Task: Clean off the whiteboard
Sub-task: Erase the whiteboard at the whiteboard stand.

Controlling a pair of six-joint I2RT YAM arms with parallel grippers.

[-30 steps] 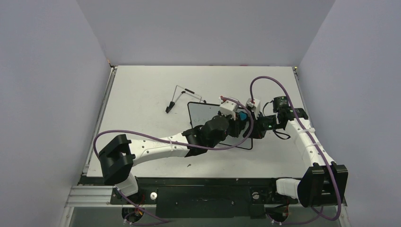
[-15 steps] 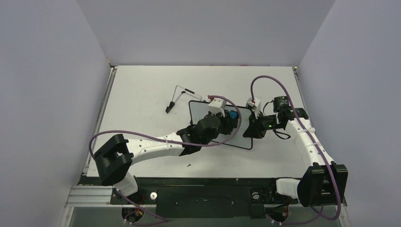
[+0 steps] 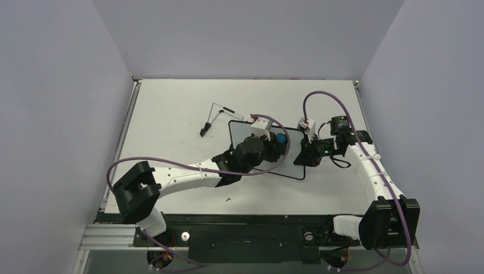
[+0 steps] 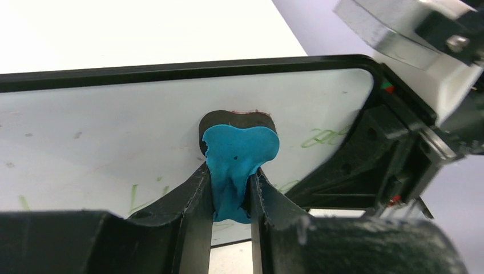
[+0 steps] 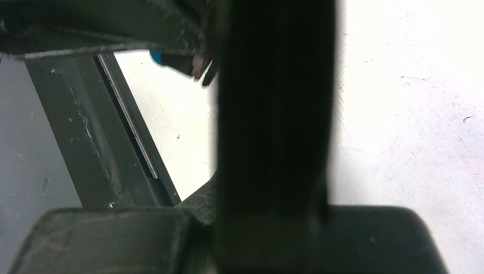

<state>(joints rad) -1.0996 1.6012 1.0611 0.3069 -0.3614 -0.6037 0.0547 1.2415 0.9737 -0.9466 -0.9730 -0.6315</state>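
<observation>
Shifted leftward since a second ago: left pincer [image 3: 277,142] and its eraser [image 3: 282,138], now nearer the middle of the whiteboard [image 3: 238,137]; right arm unchanged.

Top view.
- Whiteboard: held up off the tabletop [image 3: 171,103], right of centre, black frame.
- Left pincer: over the board's far half, blue eraser between its fingers.
- Right pincer [image 3: 301,157]: at the board's right edge, close to the near corner.
- Wire stand [image 3: 209,117]: on the tabletop just beyond the board's far-left corner, apart from it.

Left wrist view.
- Left pincer: clamped on the eraser, whose dark underside is pressed against the board face.
- Green marks [image 4: 322,137]: faint strokes to the right of the eraser, more at lower left.
- Right pincer: closed on the board's right edge, one black finger lying over the corner.

Right wrist view.
- The board's black edge, seen end-on, fills the middle and hides most of the scene.
- To its left: strip of white tabletop, the table's dark front edge beside it, sliver of blue eraser at the top.
</observation>
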